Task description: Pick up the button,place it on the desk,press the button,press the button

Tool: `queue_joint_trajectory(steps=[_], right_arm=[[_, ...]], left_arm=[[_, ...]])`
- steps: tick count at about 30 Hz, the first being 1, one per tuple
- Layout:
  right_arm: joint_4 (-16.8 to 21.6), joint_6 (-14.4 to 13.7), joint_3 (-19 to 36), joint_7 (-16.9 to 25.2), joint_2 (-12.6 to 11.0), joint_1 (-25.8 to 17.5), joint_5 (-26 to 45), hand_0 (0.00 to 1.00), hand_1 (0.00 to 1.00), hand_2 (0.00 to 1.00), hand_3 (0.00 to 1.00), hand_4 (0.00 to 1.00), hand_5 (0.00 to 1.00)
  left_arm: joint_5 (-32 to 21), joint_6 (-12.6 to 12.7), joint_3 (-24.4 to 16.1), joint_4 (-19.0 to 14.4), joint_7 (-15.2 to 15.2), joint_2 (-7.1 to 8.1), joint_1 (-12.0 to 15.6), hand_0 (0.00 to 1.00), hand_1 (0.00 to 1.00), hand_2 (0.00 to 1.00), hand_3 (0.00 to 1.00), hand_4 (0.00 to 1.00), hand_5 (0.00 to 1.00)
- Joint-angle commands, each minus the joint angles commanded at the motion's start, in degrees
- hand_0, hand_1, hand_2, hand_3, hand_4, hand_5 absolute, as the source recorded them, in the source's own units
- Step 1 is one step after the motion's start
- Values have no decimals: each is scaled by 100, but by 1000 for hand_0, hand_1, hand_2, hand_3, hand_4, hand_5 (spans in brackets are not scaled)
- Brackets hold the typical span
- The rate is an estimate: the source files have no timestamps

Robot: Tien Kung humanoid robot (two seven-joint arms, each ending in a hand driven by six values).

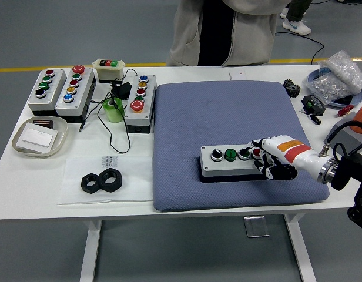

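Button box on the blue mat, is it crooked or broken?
No. The button box lies flat and square on the blue mat, looking whole. The right hand rests at its right end. Nothing is spilled.
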Motion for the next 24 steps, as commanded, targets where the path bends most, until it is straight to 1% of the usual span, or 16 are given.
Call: queue_joint_trajectory(steps=[6, 14, 20, 24], right_arm=[[212, -103, 179, 49, -57, -34, -3, 337, 100, 210, 680, 493, 2], [458, -116, 386, 54, -133, -62, -11, 340, 101, 211, 681, 497, 2], [441, -102, 382, 45, -138, -74, -17, 345, 103, 213, 683, 498, 2], [283, -81, 306, 32, -95, -72, -25, 345, 103, 213, 683, 498, 2]], left_arm=[[4, 0, 0, -1, 0, 3, 1, 760, 827, 860, 826, 629, 998], [47, 4, -33, 1, 14, 1, 21, 758, 827, 860, 826, 629, 998], [60, 5, -40, -1, 17, 2, 30, 758, 827, 861, 825, 629, 998], [72, 7, -45, -3, 18, 1, 37, 758, 827, 861, 825, 629, 998]])
